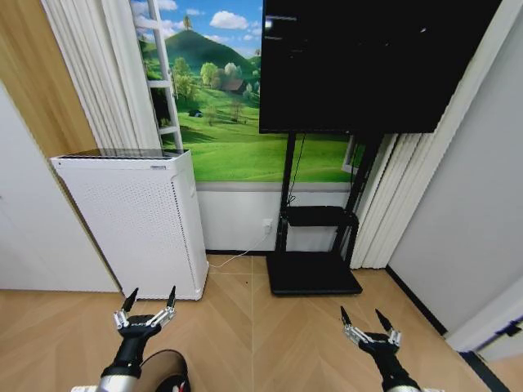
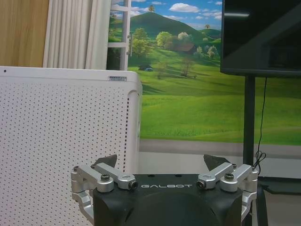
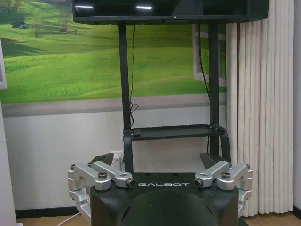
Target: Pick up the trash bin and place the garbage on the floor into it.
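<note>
The floor (image 1: 245,327) is light herringbone wood. My left gripper (image 1: 152,296) hangs open and empty low on the left, in front of the white appliance. My right gripper (image 1: 360,314) hangs open and empty low on the right, over bare floor. The wrist views show the same: the left gripper (image 2: 161,162) faces the appliance, and the right gripper (image 3: 158,160) faces the screen stand. A dark round shape (image 1: 167,367) sits at the bottom edge, partly behind my left arm. I cannot tell whether it is the trash bin. The garbage is out of view.
A tall white perforated appliance (image 1: 139,220) stands on the left. A black screen (image 1: 368,57) on a black stand with a flat base (image 1: 315,278) is ahead by the landscape wall. Curtains (image 1: 384,204) and a white wall (image 1: 474,212) close the right side.
</note>
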